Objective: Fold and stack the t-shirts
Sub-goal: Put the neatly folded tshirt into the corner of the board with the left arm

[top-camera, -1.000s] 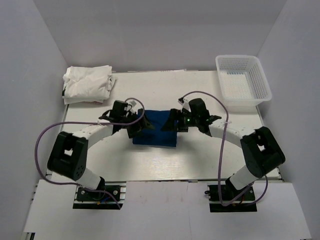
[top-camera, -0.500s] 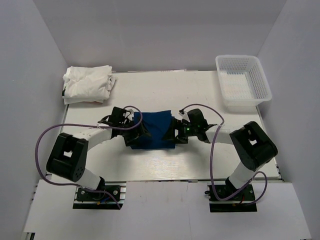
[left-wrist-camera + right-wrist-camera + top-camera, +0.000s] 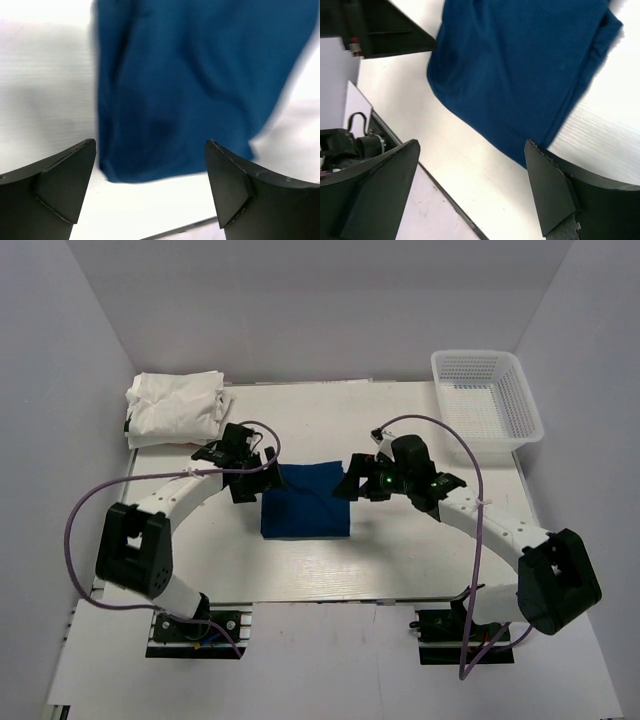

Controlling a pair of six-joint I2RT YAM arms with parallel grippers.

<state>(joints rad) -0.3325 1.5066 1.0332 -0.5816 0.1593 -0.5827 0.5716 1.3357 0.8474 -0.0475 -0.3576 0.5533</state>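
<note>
A dark navy blue t-shirt lies folded into a rectangle in the middle of the table. It also shows in the left wrist view and in the right wrist view. My left gripper is open and empty just left of it. My right gripper is open and empty just off its right edge. A stack of white folded t-shirts sits at the far left corner.
A white plastic mesh basket stands at the far right corner. The table's near edge runs in front of the arm bases. Purple cables loop from both arms above the table.
Both grippers have let go of the navy shirt and drawn back outwards and away from its near part. The shirt now lies flat and folded.
</note>
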